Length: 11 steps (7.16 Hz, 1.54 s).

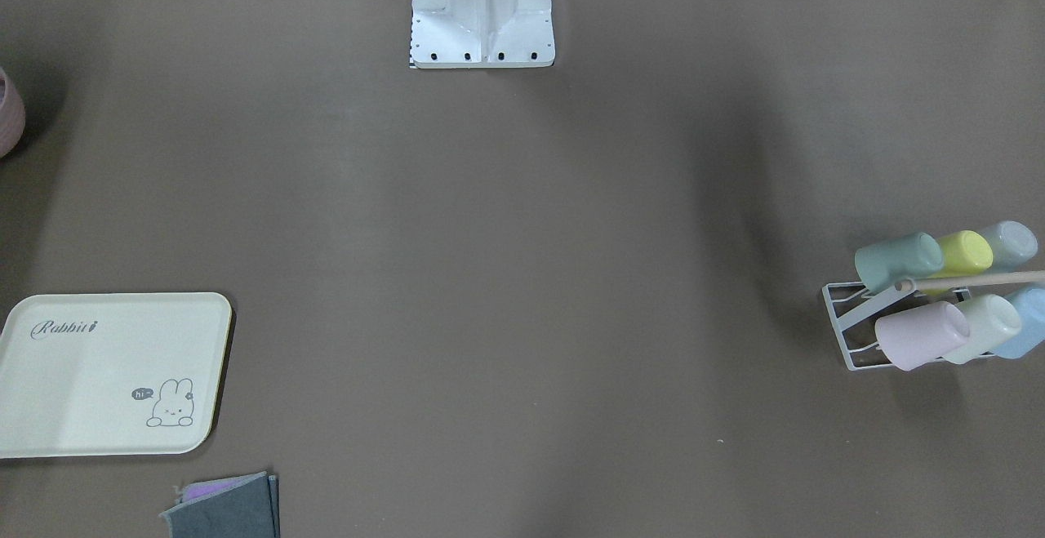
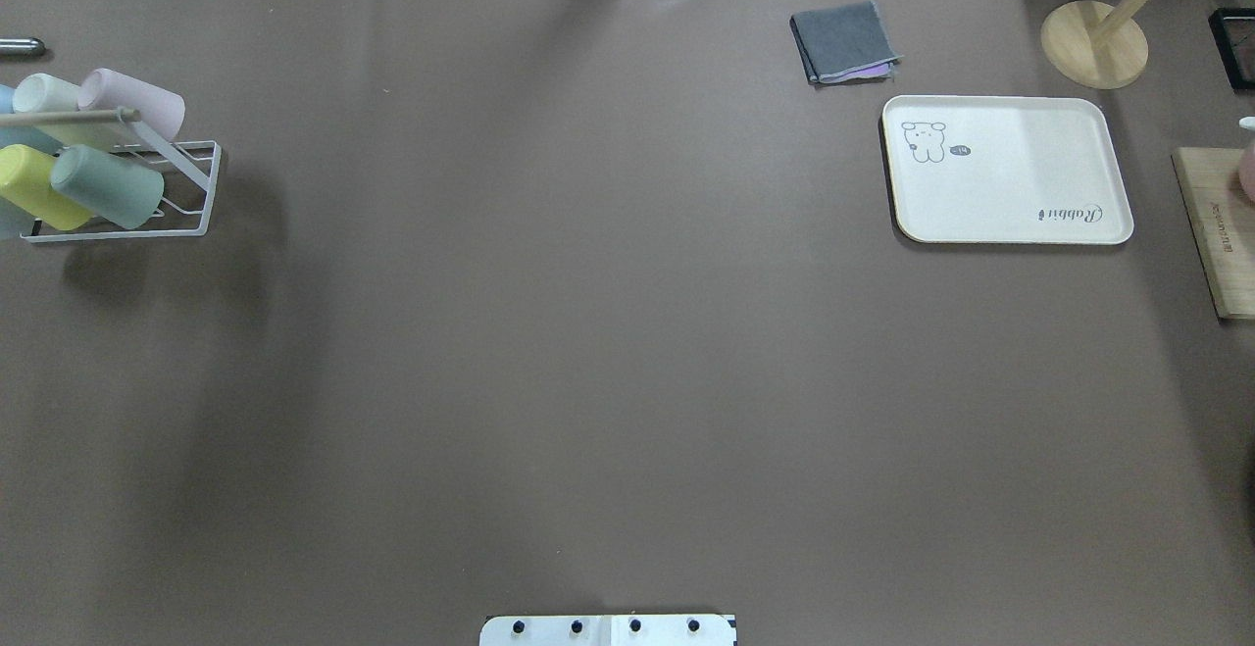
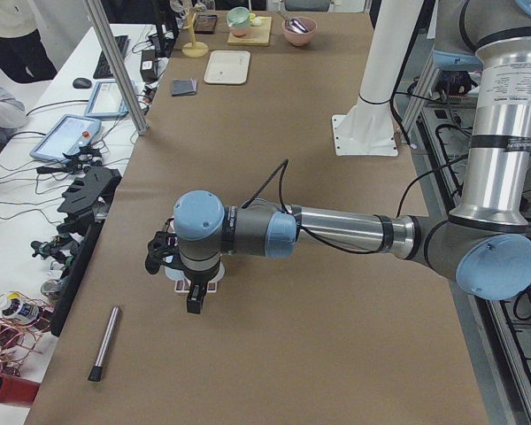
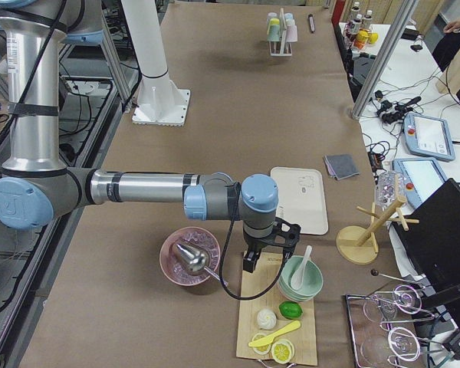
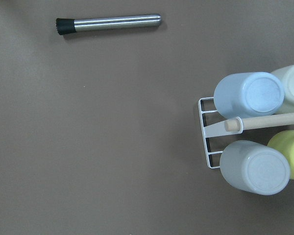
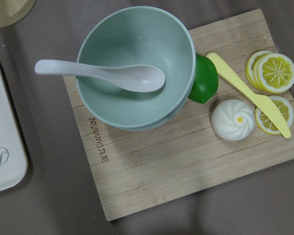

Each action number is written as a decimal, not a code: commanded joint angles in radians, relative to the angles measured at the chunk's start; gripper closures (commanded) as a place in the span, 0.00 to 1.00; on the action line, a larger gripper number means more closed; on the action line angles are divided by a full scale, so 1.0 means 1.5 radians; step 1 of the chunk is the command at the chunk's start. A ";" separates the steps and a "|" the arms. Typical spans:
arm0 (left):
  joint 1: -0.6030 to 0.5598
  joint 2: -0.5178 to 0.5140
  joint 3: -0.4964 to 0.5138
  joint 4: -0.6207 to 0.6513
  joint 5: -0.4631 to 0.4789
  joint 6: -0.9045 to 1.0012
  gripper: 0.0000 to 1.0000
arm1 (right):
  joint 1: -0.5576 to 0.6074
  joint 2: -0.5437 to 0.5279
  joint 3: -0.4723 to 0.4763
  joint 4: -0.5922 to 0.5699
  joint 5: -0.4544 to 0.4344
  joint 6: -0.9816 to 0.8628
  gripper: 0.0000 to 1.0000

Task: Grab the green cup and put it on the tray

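**While the cup waits on its rack, the job has yet to begin**

Since the green cup [image 2: 108, 185] sits tilted on the white wire rack [image 5: 218, 128] at the left edge of the desk, towards the far corner, nothing of the task looks done. It is on the rack's end nearest the desk's middle, in the row on the robot's side. A yellow cup [image 2: 34, 185] is just beside it and a pink cup [image 2: 137, 102] is in the row behind. The left gripper [image 3: 195, 305] hangs above that rack. Only the side view shows it, so I cannot tell whether its fingers are spread or closed.

Further right, by the far edge, lies a folded grey cloth [image 2: 845, 41]. Beyond it, towards the far right corner, is the cream tray [image 2: 1010, 185], with no cup on it. At the right edge a wooden board [image 6: 186, 161] carries a bowl [image 6: 137, 112]. The right gripper [image 4: 267, 257] hangs over that board, and its fingers cannot be judged either.

All of the task is left: reach the cup, grip it, lift it off the rack, carry it across the desk and set it on the tray
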 commanded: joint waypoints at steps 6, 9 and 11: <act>0.001 0.011 -0.017 -0.002 0.003 -0.001 0.01 | 0.028 -0.033 0.025 0.002 0.032 -0.028 0.00; 0.001 0.011 -0.012 0.000 0.004 -0.002 0.01 | 0.026 -0.007 -0.006 -0.002 0.032 -0.029 0.00; 0.001 0.029 -0.022 -0.006 0.002 -0.001 0.01 | 0.022 0.007 -0.015 0.000 0.040 -0.030 0.00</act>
